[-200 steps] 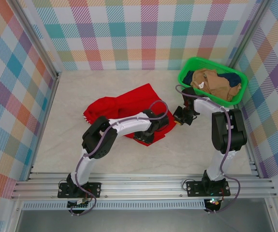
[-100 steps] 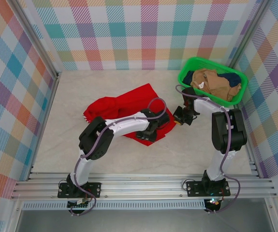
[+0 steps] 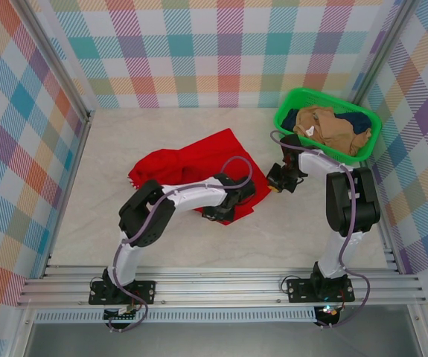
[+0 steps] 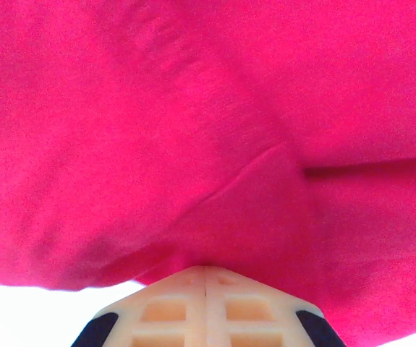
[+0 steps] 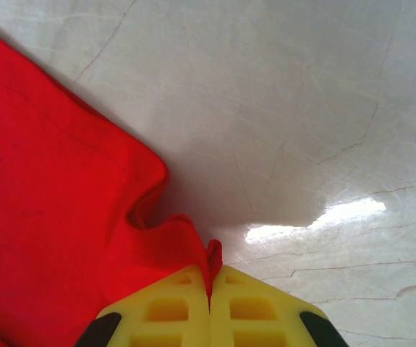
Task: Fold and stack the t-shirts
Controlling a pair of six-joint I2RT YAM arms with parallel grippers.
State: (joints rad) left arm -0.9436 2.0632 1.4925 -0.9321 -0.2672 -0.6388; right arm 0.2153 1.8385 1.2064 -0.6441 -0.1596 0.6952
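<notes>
The red t-shirt [image 3: 191, 160] lay crumpled on the tabletop [image 3: 109, 186], roughly at its centre, with its far corner pointing toward the back wall. The tan t-shirt [image 3: 329, 126] and the navy t-shirt [image 3: 359, 119] were heaped together in the green basket [image 3: 282, 108] at the far right, so neither had been folded yet.

The left end effector [image 3: 219, 211] sat at the shirt's near edge. In its wrist view the left end effector [image 4: 206, 271] had its pale fingers pressed together, and red cloth bunched in creases that ran out from the tip, so it appeared to be clamped on the fabric. The right end effector [image 3: 278, 181] was at the shirt's right corner. In its own view the right end effector [image 5: 210, 278] was closed on a thin sliver of red hem, with bare tabletop [image 5: 302, 108] beyond.

The weak point looked to be that right-hand grip. So little cloth sat between the yellow fingers that any sideways pull or lift could tug the hem free and drop the corner. The left hold could cause a different problem: the fabric there was gathered, so it may have caught more than one layer, and spreading the shirt would then drag a fold along rather than flatten it. If the two arms pulled unevenly, the shirt could also twist.
</notes>
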